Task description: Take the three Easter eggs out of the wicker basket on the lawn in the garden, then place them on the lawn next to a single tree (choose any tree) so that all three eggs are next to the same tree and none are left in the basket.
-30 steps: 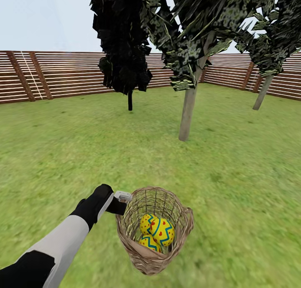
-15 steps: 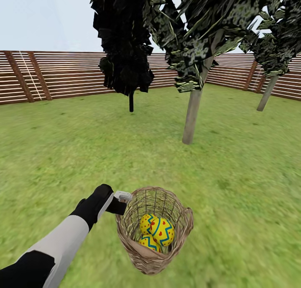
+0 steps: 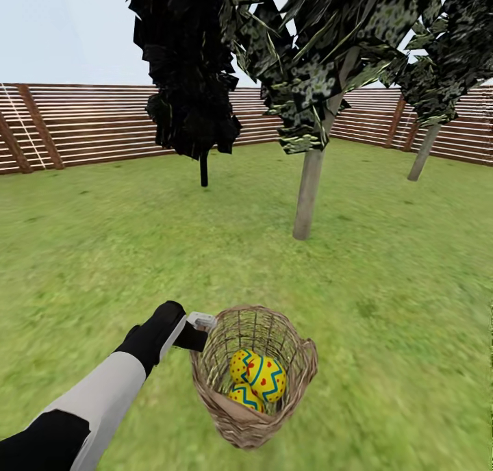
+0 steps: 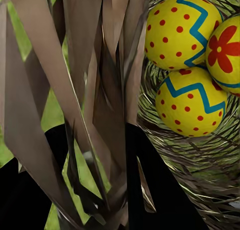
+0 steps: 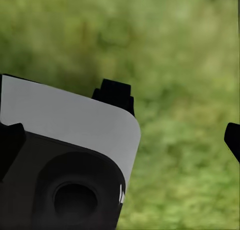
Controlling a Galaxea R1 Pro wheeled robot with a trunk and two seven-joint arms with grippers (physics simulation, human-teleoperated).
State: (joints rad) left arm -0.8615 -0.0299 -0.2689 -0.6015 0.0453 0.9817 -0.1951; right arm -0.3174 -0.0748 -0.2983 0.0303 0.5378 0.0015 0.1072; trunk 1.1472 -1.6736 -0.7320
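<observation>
While the left gripper grips the near-left rim of the wicker basket, its dark fingers closed over the woven wall, the basket hangs tilted over the lawn; three yellow Easter eggs with blue zigzags and red marks lie together inside it, touching one another; beyond stands a tree with a pale leaning trunk, well apart from the basket; a black-trunked tree and a slatted fence lie farther back; the right gripper shows over blurred grass, its fingers apart, holding nothing.
</observation>
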